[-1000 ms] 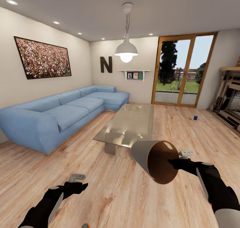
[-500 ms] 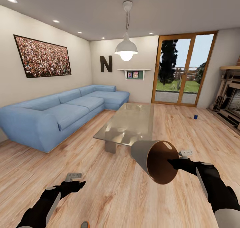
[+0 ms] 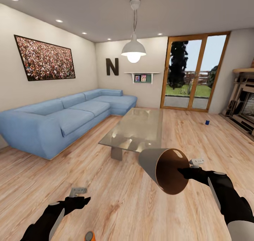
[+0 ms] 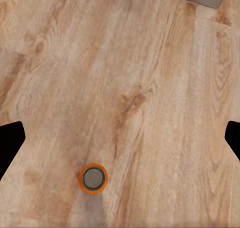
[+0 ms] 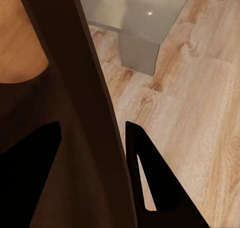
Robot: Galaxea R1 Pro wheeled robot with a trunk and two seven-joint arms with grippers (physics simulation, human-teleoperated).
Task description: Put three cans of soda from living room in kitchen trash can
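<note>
A dark letter "N" (image 3: 112, 67) hangs on the far wall at upper centre. The right claw (image 3: 184, 172) is clamped on the rim of the tash can (image 3: 155, 163), held tilted at lower right. The left claw (image 3: 78, 198), fingers apart, hangs above the wood floor (image 3: 123, 198), over an orange soda can (image 4: 93, 178) standing upright. A blue soda can (image 3: 207, 122) stands on the floor at right, near the fireplace (image 3: 243, 107).

Your orange can (image 3: 89, 236) is cut off at the head view's bottom edge; the blue can (image 3: 207, 122) at mid right is too small to read.
</note>
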